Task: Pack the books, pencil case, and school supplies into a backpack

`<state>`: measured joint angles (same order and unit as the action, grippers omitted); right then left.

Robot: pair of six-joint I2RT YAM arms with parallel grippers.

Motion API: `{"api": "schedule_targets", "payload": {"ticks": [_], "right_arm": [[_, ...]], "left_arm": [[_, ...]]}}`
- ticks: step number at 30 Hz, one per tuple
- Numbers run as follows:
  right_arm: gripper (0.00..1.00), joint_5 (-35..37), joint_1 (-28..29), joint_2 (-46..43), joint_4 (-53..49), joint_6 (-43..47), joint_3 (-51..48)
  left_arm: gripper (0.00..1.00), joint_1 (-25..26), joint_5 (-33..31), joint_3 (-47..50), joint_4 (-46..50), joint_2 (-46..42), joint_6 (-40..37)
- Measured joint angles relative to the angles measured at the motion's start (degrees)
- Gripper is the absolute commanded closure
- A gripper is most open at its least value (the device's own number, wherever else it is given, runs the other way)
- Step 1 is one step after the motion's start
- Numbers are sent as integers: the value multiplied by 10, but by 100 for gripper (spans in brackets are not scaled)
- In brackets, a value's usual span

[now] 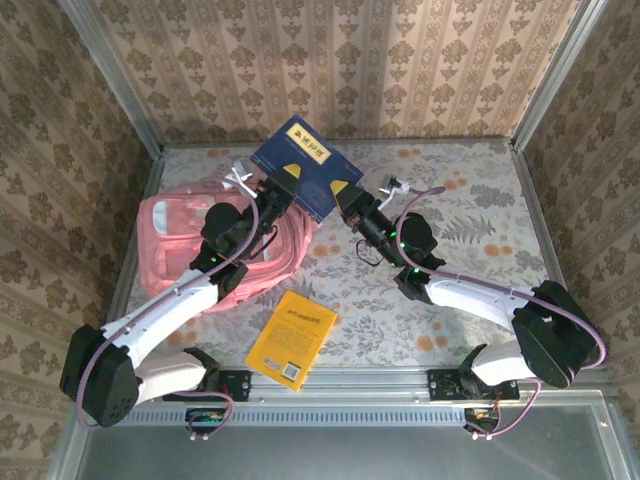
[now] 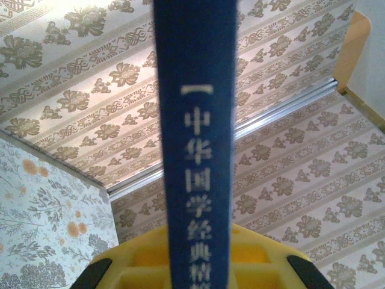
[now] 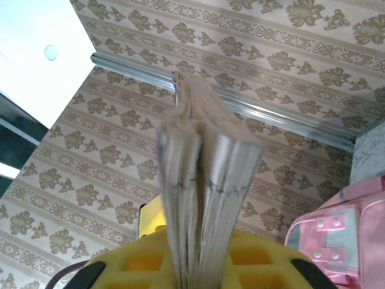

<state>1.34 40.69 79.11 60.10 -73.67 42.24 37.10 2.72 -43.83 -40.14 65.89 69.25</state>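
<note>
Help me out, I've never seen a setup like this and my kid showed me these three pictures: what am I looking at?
Two robot arms are bolted at a table's near edge. One picture looks down from above; the other two come from cameras on the wrists. Together the arms hold up a navy book: the left gripper is shut on its spine side, which fills the left wrist picture, and the right gripper grips the page edges, seen in the right wrist picture. On the table lie a pink backpack and a yellow book.
</note>
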Motion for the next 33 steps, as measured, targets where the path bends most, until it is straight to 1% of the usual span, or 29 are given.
{"api": "schedule_targets", "payload": {"ticks": [1, 5, 9, 11, 13, 16, 17, 18, 19, 21, 22, 23, 24, 25, 26, 30, 31, 33], "right_arm": [[85, 0, 0, 0, 0, 0, 0], [78, 0, 0, 0, -2, 0, 0], [78, 0, 0, 0, -5, 0, 0], [82, 0, -2, 0, -7, 0, 0], [87, 0, -3, 0, -12, 1, 0], [98, -1, -3, 0, -18, 2, 0], [100, -1, -3, 0, -18, 3, 0], [100, -1, -4, 0, -20, 2, 0], [100, -1, -4, 0, -21, 2, 0], [100, -1, -4, 0, -26, 4, 0], [100, 0, -5, -1, -31, 5, 0], [100, 1, -8, -7, -48, 5, 0], [100, 3, -9, -12, -60, 6, -1], [100, 7, -12, -22, -76, 10, -4], [100, 16, -15, -39, -102, 16, -13], [100, 72, -39, -145, -244, 49, -52], [100, 90, -49, -180, -285, 62, -59], [100, 113, -65, -228, -332, 81, -74]], "left_arm": [[100, 0, 0, 0, 0, 0, 0], [100, 0, 0, 0, 4, 0, 0], [100, 0, 1, 0, 7, 3, 0], [100, 0, 3, 0, 7, 7, 2], [100, 0, 5, 0, 7, 10, 2], [100, 0, 5, 0, 7, 12, 4], [100, 0, 5, 0, 7, 12, 4], [100, 0, 5, 0, 7, 12, 4], [95, 0, 5, 0, 8, 12, 4], [67, -1, 7, 0, 10, 12, 4], [56, -5, 11, -1, 14, 12, 1], [47, -10, 21, -1, 25, 11, -3], [41, -13, 26, -1, 37, 10, -5], [39, -17, 32, -1, 49, 8, -13], [39, -28, 44, -6, 85, 2, -21], [38, -79, 64, -67, 305, -34, -97], [36, -89, 63, -86, 352, -38, -120], [33, -108, 63, -128, 440, -40, -169]]}}
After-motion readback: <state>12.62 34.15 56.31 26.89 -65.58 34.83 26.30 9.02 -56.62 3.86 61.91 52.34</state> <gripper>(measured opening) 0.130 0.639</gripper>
